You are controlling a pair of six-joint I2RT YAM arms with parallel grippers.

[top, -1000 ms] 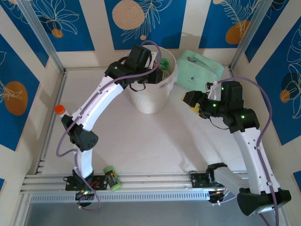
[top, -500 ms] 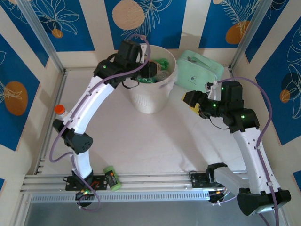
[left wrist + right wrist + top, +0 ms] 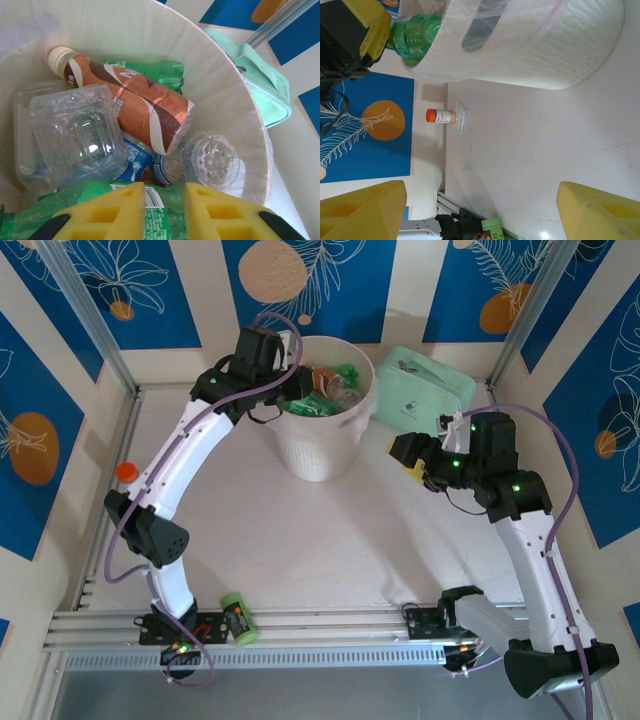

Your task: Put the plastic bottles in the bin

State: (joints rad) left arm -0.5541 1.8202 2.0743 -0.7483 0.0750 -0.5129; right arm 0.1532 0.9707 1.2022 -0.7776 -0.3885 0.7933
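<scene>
The left hand (image 3: 165, 200) is now drawn back to the left rim of the bin (image 3: 318, 455), part open and empty. A green bottle (image 3: 95, 192) is left lying inside. The right hand (image 3: 408, 458) is held open, empty.

A round pale pink-cream plastic bin (image 3: 318, 455) is set on the pale matte table (image 3: 330, 540). A mint-green zipped bag (image 3: 425, 390) is laid just right of the bin. A small orange-capped jar (image 3: 127, 472) is stood well left of it, and a light-green can (image 3: 237, 618) is laid far nearer.
</scene>
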